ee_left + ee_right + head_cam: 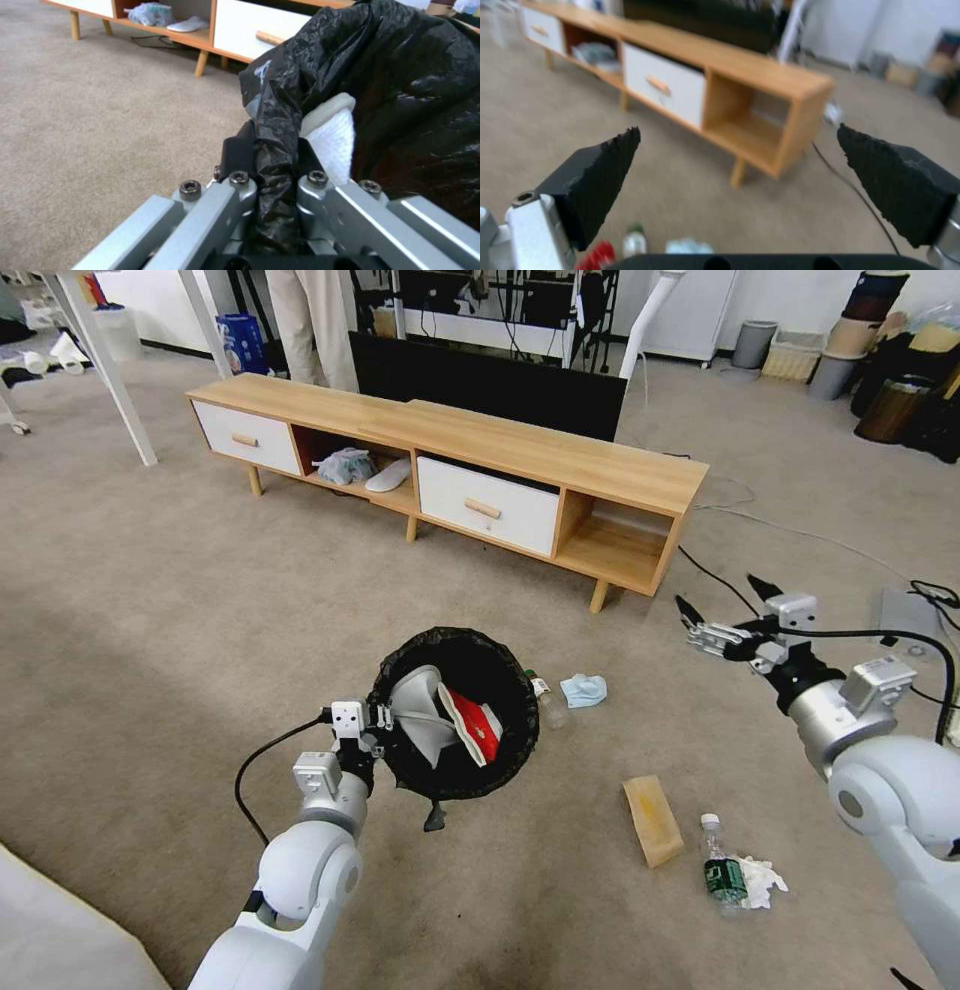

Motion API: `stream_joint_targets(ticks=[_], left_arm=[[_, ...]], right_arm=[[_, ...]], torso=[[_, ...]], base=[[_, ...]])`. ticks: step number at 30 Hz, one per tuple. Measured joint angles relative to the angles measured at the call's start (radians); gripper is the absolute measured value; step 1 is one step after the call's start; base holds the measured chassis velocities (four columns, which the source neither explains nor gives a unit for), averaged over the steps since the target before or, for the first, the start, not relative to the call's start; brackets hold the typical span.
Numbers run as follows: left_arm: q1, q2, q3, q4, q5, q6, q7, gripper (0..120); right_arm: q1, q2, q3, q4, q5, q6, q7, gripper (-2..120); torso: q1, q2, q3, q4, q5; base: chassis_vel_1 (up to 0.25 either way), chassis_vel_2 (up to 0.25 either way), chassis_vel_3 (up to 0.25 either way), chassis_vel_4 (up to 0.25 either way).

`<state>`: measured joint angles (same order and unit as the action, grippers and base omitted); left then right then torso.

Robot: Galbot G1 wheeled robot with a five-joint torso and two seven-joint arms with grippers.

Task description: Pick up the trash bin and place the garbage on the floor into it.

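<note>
Floor (150, 600) carpet; trash bin (455, 712) at centre, left claw (270, 165) pinching its bagged rim at 9 o'clock. Right claw (728, 602) spread, aloft at 3 o'clock. Paper bag (652, 819), bottle (722, 866), mask (583, 690) at 4 o'clock.

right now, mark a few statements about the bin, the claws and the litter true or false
1. The left claw is clamped on the rim of the trash bin. True.
2. The right claw holds a bottle. False: it is open and holds nothing.
3. The red-and-white snack bag lies inside the bin. True.
4. The brown paper bag is in the bin. False: it lies on the carpet.
5. The face mask lies on the carpet beside the bin. True.
</note>
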<state>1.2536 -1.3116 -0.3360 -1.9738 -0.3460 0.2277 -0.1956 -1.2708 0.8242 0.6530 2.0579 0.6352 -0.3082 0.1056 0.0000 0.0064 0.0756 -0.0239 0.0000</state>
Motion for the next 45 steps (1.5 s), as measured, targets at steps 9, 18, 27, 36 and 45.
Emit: stream_joint_targets(ticks=[9,18,27,36,45], left_arm=[[0.003,0.014,-0.018,-0.022,-0.015,0.011,-0.008,4],[0.004,0.025,-0.03,-0.028,-0.03,0.012,-0.016,4],[0.009,0.026,-0.036,-0.03,-0.033,0.012,-0.018,4],[0.013,0.025,-0.037,-0.029,-0.035,0.012,-0.021,4],[0.013,0.024,-0.037,-0.026,-0.037,0.012,-0.021,4]], right_arm=[[-0.041,0.018,-0.029,-0.047,0.052,-0.104,0.087,100],[-0.044,0.032,-0.076,-0.097,0.08,-0.218,0.132,100],[-0.046,0.051,-0.104,-0.115,0.171,-0.417,0.196,99],[-0.085,0.055,-0.11,-0.18,0.15,-0.436,0.184,97],[-0.108,0.056,-0.113,-0.237,0.121,-0.433,0.165,95]], torso=[[0.0,0.0,0.0,0.0,-0.0001],[0.0,0.0,0.0,0.0,0.0],[0.0,0.0,0.0,0.0001,-0.0001],[0.0,0.0,0.0,0.0,0.0],[0.0,0.0,0.0,0.0,0.0]], base=[[0.0,0.0,0.0,0.0],[0.0,0.0,0.0,0.0],[0.0,0.0,0.0,0.0],[0.0,0.0,0.0,0.0],[0.0,0.0,0.0,0.0]])
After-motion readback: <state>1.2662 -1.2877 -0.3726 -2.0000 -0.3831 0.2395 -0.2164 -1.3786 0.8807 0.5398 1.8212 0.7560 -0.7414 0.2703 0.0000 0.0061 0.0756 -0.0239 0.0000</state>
